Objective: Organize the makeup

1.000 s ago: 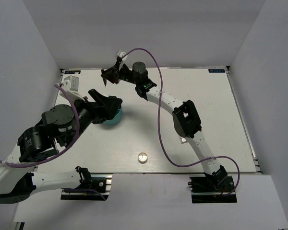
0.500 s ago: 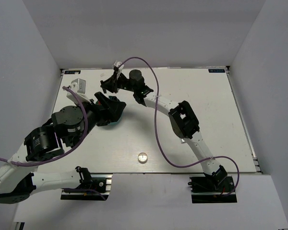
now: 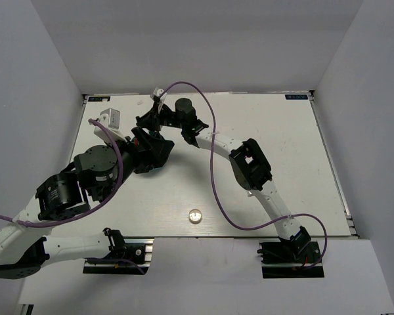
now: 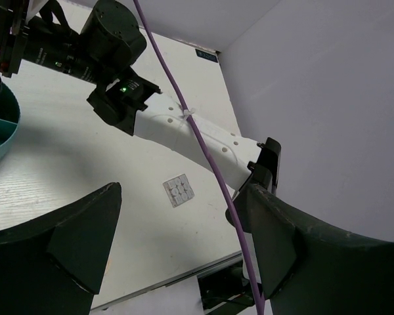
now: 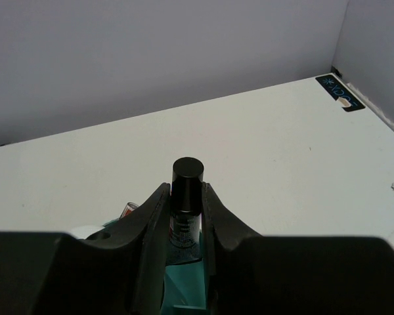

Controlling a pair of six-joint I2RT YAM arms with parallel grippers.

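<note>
Placing step: right end effector point(image 5: 186, 197) clenched on the black-capped tube point(image 5: 186, 172) above the teal holder point(image 5: 182, 279)
Next move likely calls for lowering, then release; left end effector point(image 4: 180, 197) spread, empty

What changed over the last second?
Right tool, shut on the black-capped bottle, moved toward the near edge, over the teal holder. Left tool, open, stayed by the holder while its arm shifted right. Round jar unmoved.

Count check: two arms, left arm point(image 3: 85, 172) and right arm point(image 3: 253, 164). One teal holder point(image 4: 1, 131). One clear round jar point(image 3: 195, 215). One square palette point(image 4: 179, 191). One black-capped tube point(image 5: 186, 187). One red pencil end point(image 5: 127, 209) showing in holder; rest hidden, count unclear.
</note>
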